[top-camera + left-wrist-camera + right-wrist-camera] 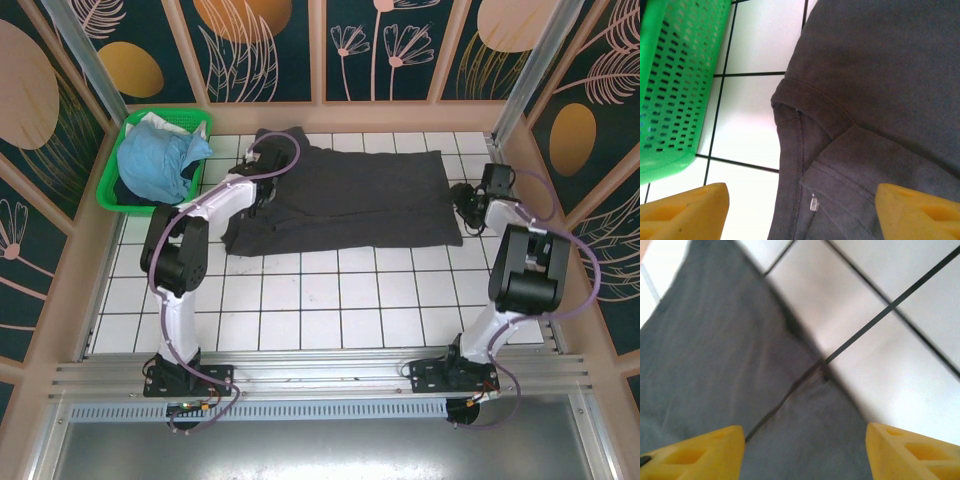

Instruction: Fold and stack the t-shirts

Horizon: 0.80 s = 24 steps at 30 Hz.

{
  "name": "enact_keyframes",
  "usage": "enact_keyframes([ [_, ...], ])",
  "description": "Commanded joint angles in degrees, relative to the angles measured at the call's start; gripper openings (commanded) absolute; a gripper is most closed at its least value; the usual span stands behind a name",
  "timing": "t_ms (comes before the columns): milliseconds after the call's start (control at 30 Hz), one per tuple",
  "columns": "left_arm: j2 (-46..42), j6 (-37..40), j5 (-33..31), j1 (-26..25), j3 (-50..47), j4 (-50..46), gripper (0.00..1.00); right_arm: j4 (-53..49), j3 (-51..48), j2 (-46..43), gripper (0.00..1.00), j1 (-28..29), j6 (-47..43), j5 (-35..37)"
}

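Left arm [175, 255] rises from its base, elbow bent, forearm angled away and to the right. Left gripper [262, 163] points down, jaws wide apart, nothing between the yellow fingers [687, 212]. Right arm [525, 270] is folded at the elbow, forearm reaching away and left. Right gripper [463, 205] is also tipped down, jaws spread, fingertips [912, 452] empty.

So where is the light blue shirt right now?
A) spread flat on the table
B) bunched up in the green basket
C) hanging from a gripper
B: the light blue shirt sits crumpled inside the green basket; the dark grey shirt is the one spread out flat.
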Motion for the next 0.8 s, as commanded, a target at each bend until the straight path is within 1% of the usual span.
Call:
enact_keyframes([
  [0,-9.98,-2.11,8.99,0.23,-7.93,4.61,0.81,5.89,-7.59,-7.8,0.69,7.35,-1.18,2.46],
  [67,-14.34,-3.3,20.72,0.22,-16.19,13.28,0.81,9.78,-11.14,-8.89,0.69,12.83,-0.81,1.21],
  [100,-15.68,-4.17,24.72,0.29,-19.08,16.97,0.81,10.92,-11.91,-8.53,0.69,14.61,-0.53,0.93],
  [167,-16.17,-6.86,30.44,0.18,-24.1,22.84,0.82,12.19,-12.35,-6.09,0.65,17.02,0.05,0.08],
  [200,-16.15,-7.01,33.62,0.2,-25.82,25.44,0.84,12.46,-12.35,-4.92,0.63,17.28,0.32,-0.29],
  [233,-16.19,-7.34,35.42,0.21,-27.54,27.32,0.84,12.25,-12.27,-3.48,0.6,17.27,0.61,-0.33],
  [300,-15.59,-8.46,34.57,0.21,-29.69,27.8,0.85,10.79,-12.74,-1.94,0.58,17.04,1.34,0.79],
  [367,-15.7,-9.24,31.89,0.21,-31.82,27.94,0.86,10.79,-15.5,-1.98,0.57,16.19,2.72,1.95],
  [400,-15.88,-9.44,30.89,0.3,-33.98,28.17,0.86,11.36,-16.97,-2.3,0.57,15.53,3.36,1.53],
  [500,-16.04,-10.73,26.46,1.18,-37.76,28.04,0.85,14.42,-22.42,-3.95,0.57,10.98,4.92,-2.58],
  [567,-16.17,-11.67,25.97,2.68,-40.28,28.95,0.85,16.82,-25.55,-4.79,0.56,7.79,5.01,-4.99],
  [667,-16.1,-12.17,26.76,5.14,-43.03,29.98,0.84,16.94,-27.19,-4.95,0.55,3.81,4.15,-7.52],
  [767,-16.15,-12.2,24.28,5.48,-43.77,28.4,0.84,16.46,-28.53,-7.07,0.54,2.51,3.33,-6.39],
])
